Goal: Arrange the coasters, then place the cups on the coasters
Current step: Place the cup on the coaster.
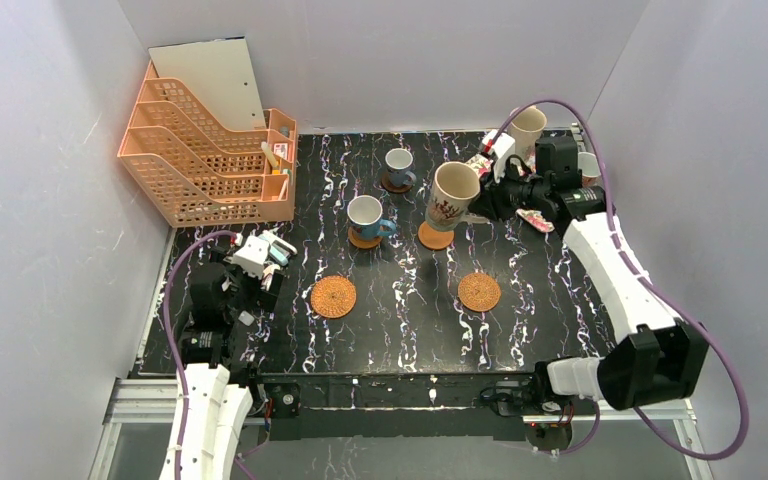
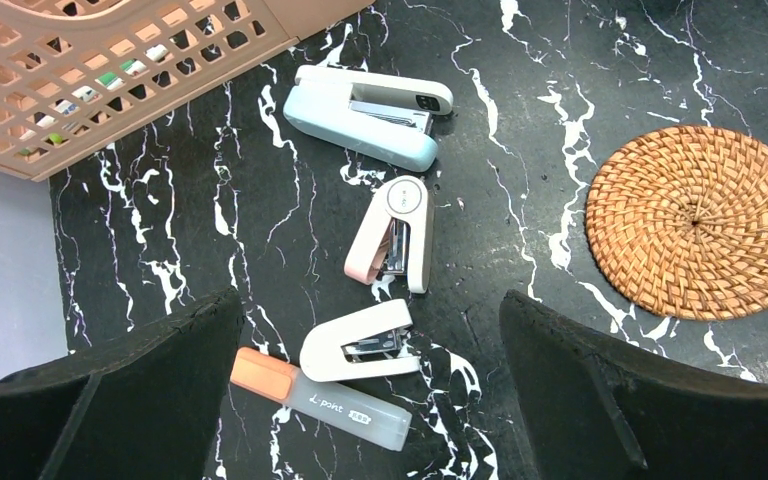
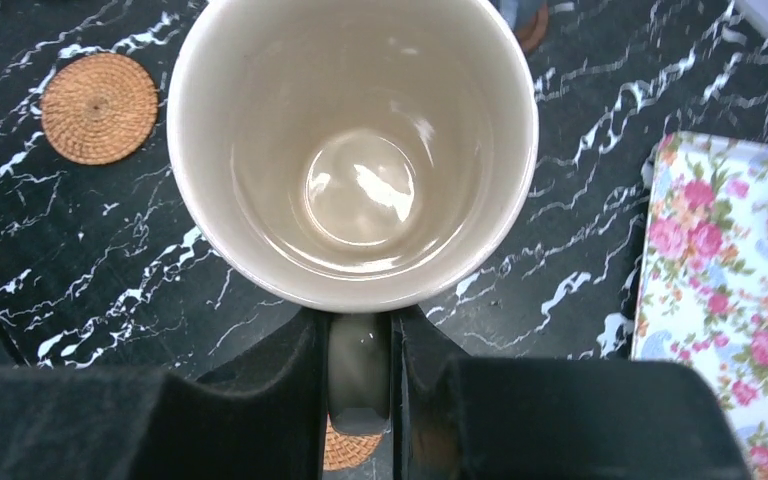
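Two seated: small blue ceramic mugs (image 1: pixel 398 166) (image 1: pixel 367 216), on round wooden discs (image 1: pixel 392 187) (image 1: pixel 361 242), far centre.
Right claw (image 3: pixel 360 370): pinching large beige mug's (image 3: pixel 355 150) handle at brown wooden coaster (image 1: pixel 436 238).
Left claw (image 2: pixel 370 310): spread.
Remaining: both woven wicker coasters (image 1: pixel 333 296) (image 1: pixel 479 291) bare.

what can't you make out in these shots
1. Right wrist: coaster nearly all hidden beneath the beige cup and right end effector; contact unclear.
2. Top external: floral tray mostly covered by the right arm.
3. Left wrist: orange file rack cut off by the top edge.
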`<state>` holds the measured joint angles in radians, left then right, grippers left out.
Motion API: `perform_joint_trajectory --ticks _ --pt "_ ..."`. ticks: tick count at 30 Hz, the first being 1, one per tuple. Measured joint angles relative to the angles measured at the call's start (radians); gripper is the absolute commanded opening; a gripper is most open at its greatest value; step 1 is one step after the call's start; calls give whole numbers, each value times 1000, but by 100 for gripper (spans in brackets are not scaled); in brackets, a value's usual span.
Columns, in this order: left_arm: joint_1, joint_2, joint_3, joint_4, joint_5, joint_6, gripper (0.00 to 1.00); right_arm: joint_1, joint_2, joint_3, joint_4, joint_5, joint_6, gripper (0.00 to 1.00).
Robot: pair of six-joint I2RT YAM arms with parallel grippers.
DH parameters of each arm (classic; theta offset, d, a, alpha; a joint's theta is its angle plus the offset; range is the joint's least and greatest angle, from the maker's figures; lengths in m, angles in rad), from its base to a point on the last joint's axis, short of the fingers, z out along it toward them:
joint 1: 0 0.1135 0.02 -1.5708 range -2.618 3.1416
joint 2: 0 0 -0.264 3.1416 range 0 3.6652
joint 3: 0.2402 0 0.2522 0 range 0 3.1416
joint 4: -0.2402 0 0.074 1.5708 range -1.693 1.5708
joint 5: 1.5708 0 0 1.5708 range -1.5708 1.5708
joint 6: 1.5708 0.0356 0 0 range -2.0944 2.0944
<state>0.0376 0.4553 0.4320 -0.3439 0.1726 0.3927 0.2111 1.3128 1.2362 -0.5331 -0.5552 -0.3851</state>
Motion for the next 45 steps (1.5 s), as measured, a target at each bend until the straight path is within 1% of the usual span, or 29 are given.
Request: perform_joint_trajectory --ticks 6,8,9,14,18,22,28,32,38,40,45 --pt "1 10 0 0 0 0 98 35 -99 -18 23 -72 -27 1" --pt "1 11 0 0 0 0 98 40 -131 -40 41 -116 -31 1" --pt "1 13 0 0 0 -1 98 43 -161 -74 47 -174 -34 1" --pt "1 -1 0 6 6 -15 98 56 -164 -76 44 -238 -34 1" --pt "1 -20 -2 91 -28 -70 98 70 -176 -76 45 -290 -37 1" --pt "1 -14 -49 209 -74 -127 98 82 -196 -77 45 -319 -39 1" --pt "1 -14 -111 260 -116 -185 98 116 -201 -77 46 -337 -40 1" --pt "1 -75 -141 280 -133 -195 98 162 -142 -30 28 -338 -39 1" --pt "1 -166 -190 306 -154 -196 98 252 55 180 -48 -323 -68 1" --pt "1 -179 -196 305 -175 -196 98 285 92 224 -56 -306 -76 1" --pt "1 -193 -196 306 -212 -196 98 356 100 220 -66 -254 -72 1"
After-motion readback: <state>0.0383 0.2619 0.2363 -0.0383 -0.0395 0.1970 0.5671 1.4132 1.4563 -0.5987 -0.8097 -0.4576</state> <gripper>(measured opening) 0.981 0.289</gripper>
